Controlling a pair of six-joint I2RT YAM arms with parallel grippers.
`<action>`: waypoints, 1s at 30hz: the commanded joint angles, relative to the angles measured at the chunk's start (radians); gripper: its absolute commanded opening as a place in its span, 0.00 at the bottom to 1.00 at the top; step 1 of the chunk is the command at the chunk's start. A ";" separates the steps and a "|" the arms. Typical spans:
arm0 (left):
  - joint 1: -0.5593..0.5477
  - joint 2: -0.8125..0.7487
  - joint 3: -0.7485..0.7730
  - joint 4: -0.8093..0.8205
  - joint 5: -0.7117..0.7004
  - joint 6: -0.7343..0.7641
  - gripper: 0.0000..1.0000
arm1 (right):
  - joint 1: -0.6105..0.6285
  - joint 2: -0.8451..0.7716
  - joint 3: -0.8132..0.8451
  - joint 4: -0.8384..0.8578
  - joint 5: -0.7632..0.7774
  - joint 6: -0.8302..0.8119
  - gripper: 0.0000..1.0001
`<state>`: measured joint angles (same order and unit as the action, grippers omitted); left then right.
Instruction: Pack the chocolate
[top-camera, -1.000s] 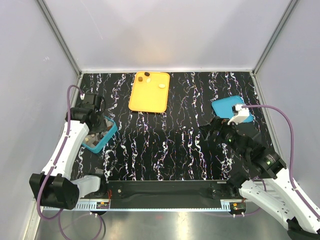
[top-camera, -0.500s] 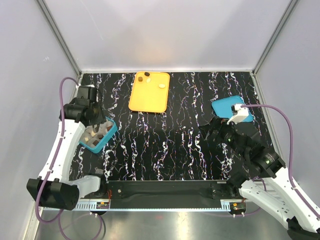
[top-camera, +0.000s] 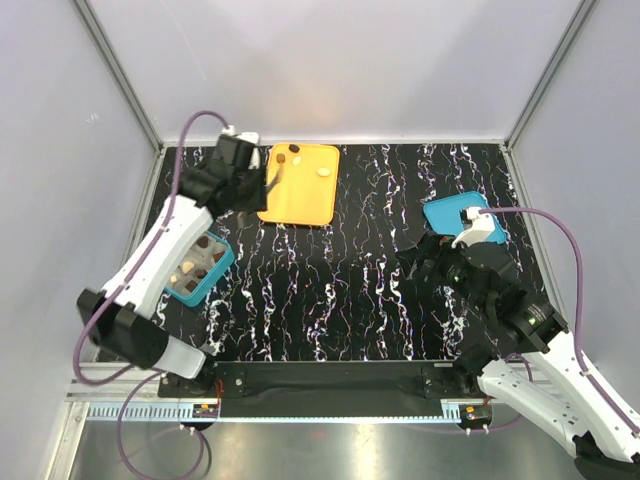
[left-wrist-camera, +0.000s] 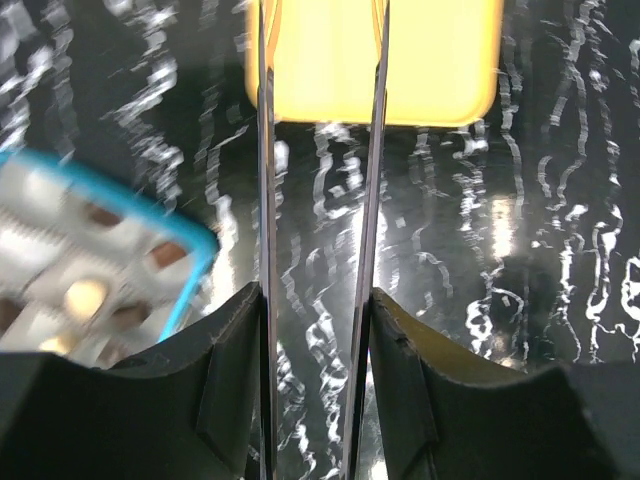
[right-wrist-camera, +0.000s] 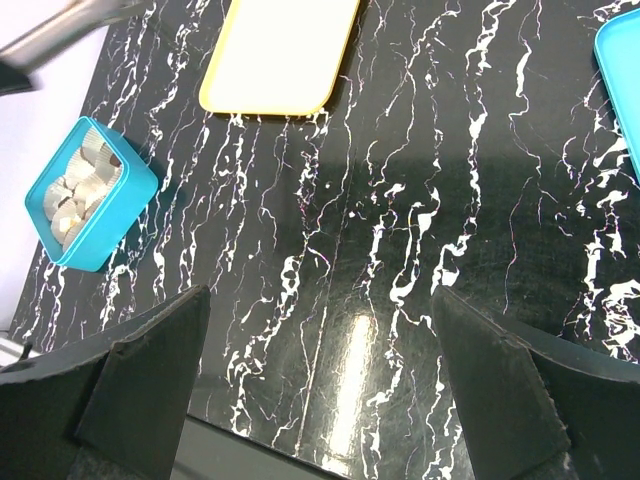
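Top external — chocolate (top-camera: 325, 171) sits on orange tray (top-camera: 300, 205), beyond left gripper (top-camera: 262, 186).

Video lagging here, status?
Left hand open, empty, at orange tray edge. Right hand open, empty. Four chocolates on tray, others in teal box. Nothing blocking.

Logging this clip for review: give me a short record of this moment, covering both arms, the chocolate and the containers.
left claw: open, empty, at left edge of orange tray
right claw: open, empty, over table
chocolate: about four pieces at tray's far end
teal box: left side, several pieces in paper cups
flat teal piece: right side, beside right arm
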<state>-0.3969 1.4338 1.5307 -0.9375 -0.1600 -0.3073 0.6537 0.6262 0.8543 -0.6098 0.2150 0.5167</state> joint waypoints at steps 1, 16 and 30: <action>-0.043 0.075 0.072 0.130 0.005 0.027 0.49 | 0.006 -0.013 0.023 0.022 -0.005 -0.003 1.00; -0.128 0.542 0.236 0.341 0.010 0.125 0.57 | 0.006 -0.010 0.075 -0.065 0.049 -0.070 1.00; -0.129 0.772 0.470 0.295 -0.042 0.139 0.54 | 0.006 0.055 0.040 -0.008 0.072 -0.072 0.99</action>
<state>-0.5255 2.1933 1.9278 -0.6636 -0.1844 -0.1833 0.6537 0.6632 0.8890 -0.6682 0.2523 0.4637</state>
